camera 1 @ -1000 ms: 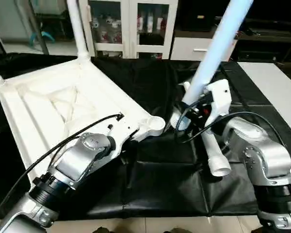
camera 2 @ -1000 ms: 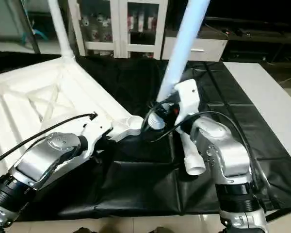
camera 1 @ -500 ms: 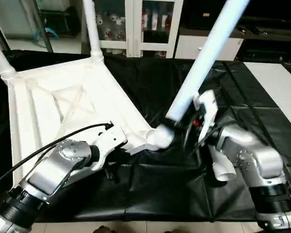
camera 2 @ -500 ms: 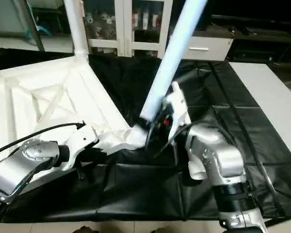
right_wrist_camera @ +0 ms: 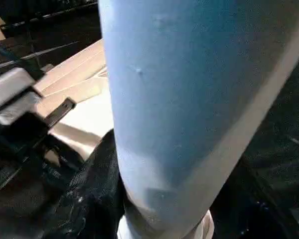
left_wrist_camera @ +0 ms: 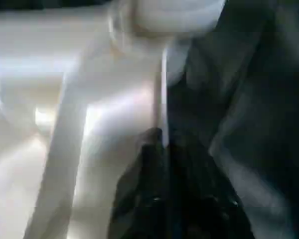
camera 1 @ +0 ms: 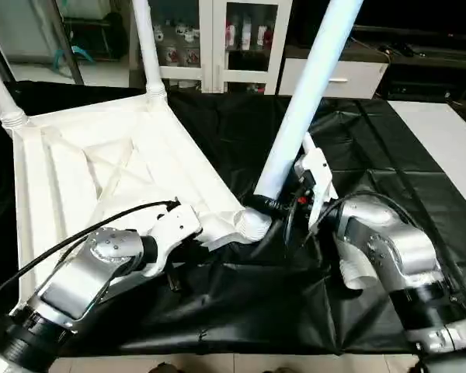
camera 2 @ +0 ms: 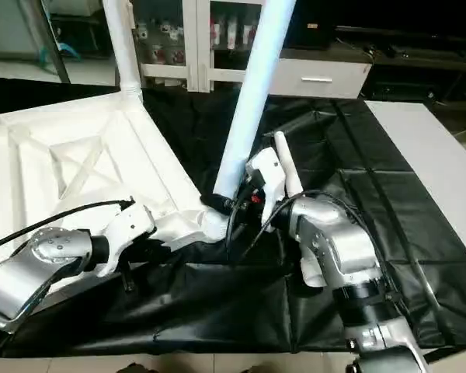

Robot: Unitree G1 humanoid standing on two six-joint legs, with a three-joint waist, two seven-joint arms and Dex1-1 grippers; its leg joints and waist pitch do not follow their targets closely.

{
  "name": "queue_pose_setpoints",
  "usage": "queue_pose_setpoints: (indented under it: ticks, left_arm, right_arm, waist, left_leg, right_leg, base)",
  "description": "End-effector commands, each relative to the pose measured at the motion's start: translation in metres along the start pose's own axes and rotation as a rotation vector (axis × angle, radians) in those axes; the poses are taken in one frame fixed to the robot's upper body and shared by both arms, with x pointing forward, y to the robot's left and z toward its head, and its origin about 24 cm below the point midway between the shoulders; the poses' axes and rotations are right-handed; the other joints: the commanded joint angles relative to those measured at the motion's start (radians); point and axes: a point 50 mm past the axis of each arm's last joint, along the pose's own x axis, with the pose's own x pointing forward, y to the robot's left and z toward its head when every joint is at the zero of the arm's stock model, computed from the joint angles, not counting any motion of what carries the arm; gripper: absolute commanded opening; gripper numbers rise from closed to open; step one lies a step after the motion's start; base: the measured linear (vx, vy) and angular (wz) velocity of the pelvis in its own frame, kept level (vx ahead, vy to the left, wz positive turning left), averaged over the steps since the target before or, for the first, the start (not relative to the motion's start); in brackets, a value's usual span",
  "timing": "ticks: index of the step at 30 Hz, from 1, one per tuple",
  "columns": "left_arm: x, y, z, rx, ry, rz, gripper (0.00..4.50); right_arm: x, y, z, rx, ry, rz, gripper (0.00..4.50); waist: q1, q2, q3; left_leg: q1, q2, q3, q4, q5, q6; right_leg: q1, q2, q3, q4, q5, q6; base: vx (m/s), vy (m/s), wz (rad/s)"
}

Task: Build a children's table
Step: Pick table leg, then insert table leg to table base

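Seating the long white tapered leg [camera 1: 299, 109], clenched in your right gripper [camera 1: 273, 208], keep it square over the round corner socket [camera 1: 248, 225]; your left gripper [left_wrist_camera: 162, 149] pinches the white ribbed plastic tabletop [camera 1: 78, 167].

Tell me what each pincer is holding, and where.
Right pincer grips a table leg near its bottom end; left pincer pinches the tabletop's rim beside the corner socket.

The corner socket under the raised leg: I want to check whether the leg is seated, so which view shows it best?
The left eye view: the corner socket and the raised leg meeting it are both plain. The right eye view shows the same. The left wrist view blurs it; the right wrist view gives mostly the leg.
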Motion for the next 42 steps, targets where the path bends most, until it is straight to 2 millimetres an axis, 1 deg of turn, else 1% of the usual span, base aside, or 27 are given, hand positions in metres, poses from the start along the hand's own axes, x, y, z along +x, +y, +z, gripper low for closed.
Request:
queue_pose_setpoints:
  ticks: [1,2,3,4,5,6,7,8,9,13,14,17,19,20,21,23,25,26,29,31,33,34,36,37,38,40,42]
  left_arm:
    - [0.001,0.001,0.011,0.006,-0.071,-0.007,0.77]
    - [0.001,0.001,0.011,0.006,-0.071,-0.007,0.77]
    - [0.002,0.002,0.012,0.012,-0.075,-0.008,0.85]
    - [0.002,0.002,0.012,0.013,-0.075,-0.008,0.93]
    - [0.004,0.003,0.013,0.015,-0.067,-0.008,0.97]
    - [0.005,0.003,0.012,0.013,-0.063,-0.01,0.98]
    - [0.006,0.004,0.011,0.017,-0.052,-0.005,0.98]
    - [0.007,0.005,0.009,0.016,-0.036,-0.001,0.98]
    - [0.007,0.005,0.008,0.017,-0.026,0.001,0.98]
    - [0.007,0.008,0.002,0.023,0.017,0.022,0.98]
    - [0.006,0.009,0.001,0.015,0.017,0.03,1.26]
    - [0.002,0.012,0.002,0.0,0.013,0.04,1.33]
    - [0.0,0.014,0.001,0.012,0.021,0.064,1.68]
    - [0.0,0.014,0.001,0.012,0.024,0.066,1.76]
    - [0.0,0.014,-0.001,0.013,0.036,0.067,1.75]
    - [0.0,0.013,-0.003,0.009,0.048,0.058,1.75]
    - [0.0,0.008,-0.01,-0.004,0.094,0.024,1.72]
    - [0.0,0.008,-0.01,-0.005,0.096,0.022,1.72]
    - [-0.001,0.004,-0.015,-0.011,0.133,-0.005,1.72]
    - [-0.001,0.004,-0.019,-0.015,0.158,-0.011,1.72]
    - [0.0,0.004,-0.02,-0.005,0.168,-0.016,1.43]
    - [0.0,0.004,-0.02,-0.005,0.176,-0.02,1.43]
    - [0.0,0.004,-0.021,-0.005,0.184,-0.027,1.21]
    - [0.0,0.002,-0.022,-0.002,0.192,-0.041,1.0]
    - [0.001,0.0,-0.023,-0.002,0.202,-0.059,0.93]
    - [0.001,-0.001,-0.023,-0.004,0.201,-0.067,0.85]
    - [0.002,-0.002,-0.023,-0.012,0.197,-0.076,0.64]
  right_arm:
    - [-0.002,-0.002,0.018,-0.026,-0.051,0.009,1.86]
    - [-0.002,-0.002,0.018,-0.026,-0.051,0.009,1.86]
    - [-0.002,-0.002,0.021,-0.029,-0.055,0.011,1.86]
    - [-0.002,-0.002,0.021,-0.029,-0.055,0.012,1.86]
    - [-0.003,-0.002,0.023,-0.036,-0.06,0.014,1.86]
    - [-0.003,-0.002,0.024,-0.039,-0.061,0.014,1.86]
    - [-0.003,-0.003,0.024,-0.043,-0.062,0.014,1.86]
    - [-0.002,-0.003,0.025,-0.048,-0.063,0.014,1.86]
    - [-0.002,-0.003,0.025,-0.051,-0.063,0.014,1.86]
    - [-0.002,-0.005,0.026,-0.056,-0.066,0.008,1.86]
    - [-0.002,-0.005,0.027,-0.057,-0.068,0.007,1.86]
    - [-0.002,-0.006,0.027,-0.059,-0.067,0.006,1.86]
    - [-0.002,-0.006,0.027,-0.06,-0.065,0.007,1.86]
    - [-0.002,-0.006,0.027,-0.06,-0.064,0.008,1.86]
    - [-0.002,-0.006,0.027,-0.06,-0.061,0.01,1.86]
    - [-0.001,-0.007,0.026,-0.06,-0.056,0.014,1.86]
    - [-0.001,-0.009,0.022,-0.066,-0.036,0.01,1.86]
    - [-0.001,-0.009,0.022,-0.066,-0.035,0.01,1.86]
    - [0.0,-0.01,0.02,-0.073,-0.026,-0.001,1.86]
    - [0.003,-0.011,0.019,-0.085,-0.023,-0.009,1.86]
    - [0.004,-0.011,0.018,-0.089,-0.019,-0.008,1.86]
    - [0.005,-0.011,0.018,-0.088,-0.018,-0.006,1.86]
    - [0.006,-0.011,0.017,-0.088,-0.016,-0.002,1.86]
    - [0.007,-0.01,0.017,-0.091,-0.009,0.01,1.86]
    - [0.009,-0.009,0.016,-0.095,0.004,0.028,1.86]
    - [0.01,-0.008,0.016,-0.098,0.008,0.035,1.86]
    - [0.011,-0.008,0.016,-0.103,0.011,0.039,1.86]
  waist:
    - [-0.001,0.005,-0.061]
    - [0.0,0.005,-0.061]
    - [0.001,0.001,-0.062]
    - [0.001,-0.001,-0.062]
    - [0.002,0.005,-0.063]
    - [0.002,0.0,-0.063]
    - [0.002,-0.002,-0.063]
    - [0.002,0.0,-0.063]
    - [0.002,-0.002,-0.064]
    - [0.001,-0.001,-0.063]
    - [0.001,0.0,-0.063]
    - [0.0,-0.001,-0.062]
    - [0.001,-0.003,-0.062]
    - [0.001,-0.003,-0.063]
    - [0.001,-0.005,-0.062]
    - [0.001,-0.004,-0.062]
    - [0.001,-0.004,-0.061]
    - [0.001,-0.004,-0.062]
    - [0.0,-0.005,-0.06]
    - [-0.003,0.001,-0.06]
    - [-0.005,0.001,-0.061]
    - [-0.005,0.001,-0.061]
    - [-0.006,0.0,-0.061]
    - [-0.007,0.003,-0.061]
    - [-0.007,0.005,-0.062]
    - [-0.009,0.004,-0.061]
    - [-0.009,0.005,-0.062]
  left_leg:
    - [0.021,0.015,0.003,-0.075,-0.234,-0.022]
    - [0.021,0.015,0.002,-0.077,-0.238,-0.025]
    - [0.023,0.016,0.002,-0.077,-0.24,-0.028]
    - [0.022,0.014,0.003,-0.077,-0.237,-0.028]
    - [0.023,0.014,0.002,-0.077,-0.235,-0.028]
    - [0.023,0.014,0.004,-0.076,-0.231,-0.027]
    - [0.021,0.013,0.003,-0.076,-0.228,-0.028]
    - [0.021,0.013,0.003,-0.075,-0.228,-0.029]
    - [0.02,0.013,0.003,-0.075,-0.228,-0.029]
    - [0.022,0.014,0.002,-0.075,-0.237,-0.03]
    - [0.022,0.014,0.001,-0.076,-0.238,-0.031]
    - [0.022,0.014,0.002,-0.076,-0.248,-0.032]
    - [0.022,0.014,0.001,-0.076,-0.248,-0.031]
    - [0.022,0.015,0.001,-0.076,-0.246,-0.03]
    - [0.021,0.014,0.001,-0.076,-0.242,-0.028]
    - [0.021,0.014,0.001,-0.076,-0.241,-0.028]
    - [0.021,0.014,0.001,-0.076,-0.244,-0.028]
    - [0.022,0.015,0.001,-0.076,-0.247,-0.029]
    - [0.02,0.014,0.0,-0.076,-0.253,-0.031]
    - [0.022,0.014,0.0,-0.076,-0.262,-0.033]
    - [0.022,0.013,-0.001,-0.076,-0.267,-0.033]
    - [0.021,0.013,-0.001,-0.076,-0.266,-0.033]
    - [0.022,0.012,-0.001,-0.076,-0.269,-0.031]
    - [0.022,0.013,-0.002,-0.076,-0.271,-0.032]
    - [0.023,0.013,-0.002,-0.076,-0.272,-0.033]
    - [0.022,0.012,-0.002,-0.077,-0.276,-0.033]
    - [0.022,0.013,-0.002,-0.076,-0.269,-0.033]
  right_leg:
    - [0.041,-0.049,0.033,-0.07,-0.283,-0.169]
    - [0.042,-0.047,0.032,-0.069,-0.277,-0.168]
    - [0.041,-0.046,0.032,-0.068,-0.255,-0.17]
    - [0.043,-0.046,0.033,-0.066,-0.243,-0.17]
    - [0.043,-0.046,0.033,-0.065,-0.237,-0.17]
    - [0.044,-0.045,0.033,-0.067,-0.23,-0.169]
    - [0.046,-0.045,0.033,-0.066,-0.228,-0.169]
    - [0.046,-0.046,0.033,-0.066,-0.228,-0.169]
    - [0.047,-0.046,0.033,-0.066,-0.231,-0.168]
    - [0.045,-0.047,0.033,-0.068,-0.251,-0.166]
    - [0.045,-0.047,0.033,-0.067,-0.249,-0.169]
    - [0.044,-0.047,0.033,-0.068,-0.262,-0.172]
    - [0.045,-0.047,0.033,-0.068,-0.262,-0.17]
    - [0.045,-0.047,0.033,-0.068,-0.26,-0.17]
    - [0.045,-0.047,0.032,-0.068,-0.261,-0.17]
    - [0.045,-0.047,0.032,-0.068,-0.26,-0.172]
    - [0.045,-0.048,0.032,-0.068,-0.271,-0.171]
    - [0.044,-0.048,0.032,-0.068,-0.276,-0.172]
    - [0.044,-0.048,0.032,-0.069,-0.294,-0.167]
    - [0.042,-0.047,0.032,-0.07,-0.29,-0.171]
    - [0.043,-0.046,0.032,-0.071,-0.289,-0.173]
    - [0.044,-0.047,0.032,-0.071,-0.288,-0.173]
    - [0.043,-0.047,0.032,-0.071,-0.289,-0.174]
    - [0.044,-0.046,0.032,-0.071,-0.289,-0.175]
    - [0.044,-0.046,0.032,-0.07,-0.283,-0.178]
    - [0.044,-0.046,0.031,-0.069,-0.279,-0.183]
    - [0.045,-0.046,0.032,-0.068,-0.266,-0.185]
  base:
    - [0.0,0.0,0.0]
    - [0.0,0.0,0.0]
    - [0.0,0.0,0.0]
    - [0.0,0.0,0.0]
    - [0.0,0.0,0.0]
    - [0.0,0.0,0.0]
    - [0.0,0.0,0.0]
    - [0.0,0.0,0.0]
    - [0.0,0.0,0.0]
    - [0.0,0.0,0.0]
    - [0.0,0.0,0.0]
    - [0.0,0.0,0.0]
    - [0.0,0.0,0.0]
    - [0.0,0.0,0.0]
    - [0.0,0.0,0.0]
    - [0.0,0.0,0.0]
    - [0.0,0.0,0.0]
    - [0.0,0.0,0.0]
    - [0.0,0.0,0.0]
    - [0.0,0.0,0.0]
    - [0.0,0.0,0.0]
    - [0.0,0.0,0.0]
    - [0.0,0.0,0.0]
    - [0.0,0.0,0.0]
    - [0.0,0.0,0.0]
    - [0.0,0.0,0.0]
    - [0.0,0.0,0.0]
